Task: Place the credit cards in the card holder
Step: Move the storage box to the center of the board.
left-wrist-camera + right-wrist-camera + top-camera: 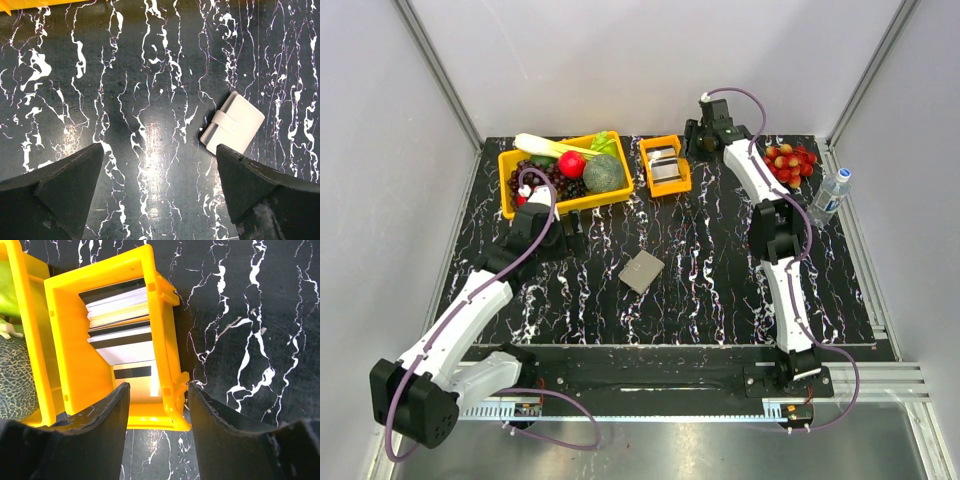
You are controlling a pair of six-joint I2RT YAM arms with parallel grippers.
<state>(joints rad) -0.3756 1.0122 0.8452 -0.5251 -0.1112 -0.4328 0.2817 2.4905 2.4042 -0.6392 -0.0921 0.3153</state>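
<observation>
The credit cards (120,325) lie stacked in a small orange tray (65,340): silvery, dark and tan ones, one showing a black stripe. My right gripper (157,386) is open at the tray's near right corner. Its fingers straddle the tray's right wall: the left fingertip (120,395) is over the tray's inside, the right one at the outer tab. In the top view this gripper (692,140) sits just right of the tray (682,172). The card holder (641,271) lies closed mid-table. My left gripper (159,146) hangs wide open over bare table, with the card holder (232,122) ahead to its right.
A large yellow bin (510,185) of fruit and vegetables stands left of the tray, and its edge and a melon (15,375) show in the right wrist view. Red fruit (790,162) and a water bottle (830,195) are at the back right.
</observation>
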